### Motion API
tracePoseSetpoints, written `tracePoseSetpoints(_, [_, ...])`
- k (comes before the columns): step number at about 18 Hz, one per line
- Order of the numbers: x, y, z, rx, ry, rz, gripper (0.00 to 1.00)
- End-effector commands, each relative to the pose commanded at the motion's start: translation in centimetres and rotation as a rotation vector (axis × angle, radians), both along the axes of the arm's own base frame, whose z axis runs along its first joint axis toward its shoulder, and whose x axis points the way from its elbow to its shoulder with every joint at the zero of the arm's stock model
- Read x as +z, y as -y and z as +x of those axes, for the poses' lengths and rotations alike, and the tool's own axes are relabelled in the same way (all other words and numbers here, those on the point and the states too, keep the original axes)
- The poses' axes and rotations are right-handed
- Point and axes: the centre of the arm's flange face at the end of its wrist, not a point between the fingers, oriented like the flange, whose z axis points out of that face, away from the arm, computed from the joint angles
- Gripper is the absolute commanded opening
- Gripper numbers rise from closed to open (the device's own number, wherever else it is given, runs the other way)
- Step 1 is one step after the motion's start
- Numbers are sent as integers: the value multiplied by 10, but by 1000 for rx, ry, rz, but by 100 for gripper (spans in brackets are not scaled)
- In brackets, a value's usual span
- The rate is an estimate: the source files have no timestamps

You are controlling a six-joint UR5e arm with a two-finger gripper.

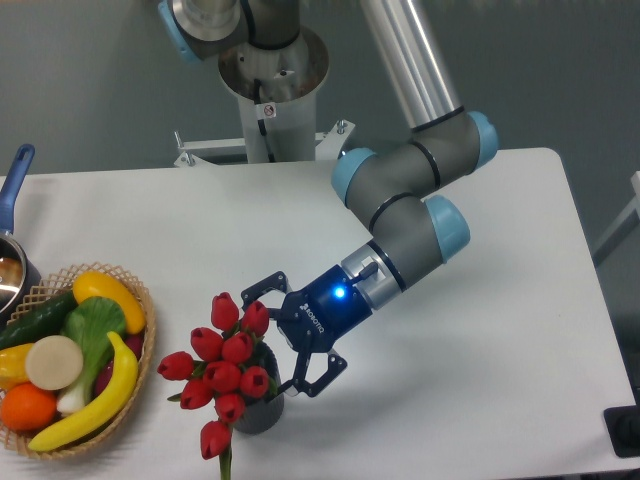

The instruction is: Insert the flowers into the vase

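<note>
The flowers, a bunch of glossy red closed tulip buds, lean to the left out of the vase, a small dark grey cylinder near the table's front edge. The stems go down into its mouth, and one bud hangs low in front with a green leaf tip below it. My gripper is open, tilted down to the left. Its two dark fingers spread on either side of the vase mouth, right next to the buds. I cannot tell whether the fingers touch the flowers. They hold nothing.
A woven basket of fruit and vegetables stands at the front left. A pot with a blue handle is at the far left edge. The robot's base column stands at the back of the white table.
</note>
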Motion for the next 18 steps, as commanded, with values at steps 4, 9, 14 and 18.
tracePoseSetpoints(4, [12, 8, -7, 19, -31, -5, 100])
tracePoseSetpoints(9, [58, 33, -16, 47, -234, -24, 100])
tracePoseSetpoints(14, [67, 54, -25, 129, -460, -283, 100])
tracePoseSetpoints(18, [86, 81, -32, 210, -580, -445, 100])
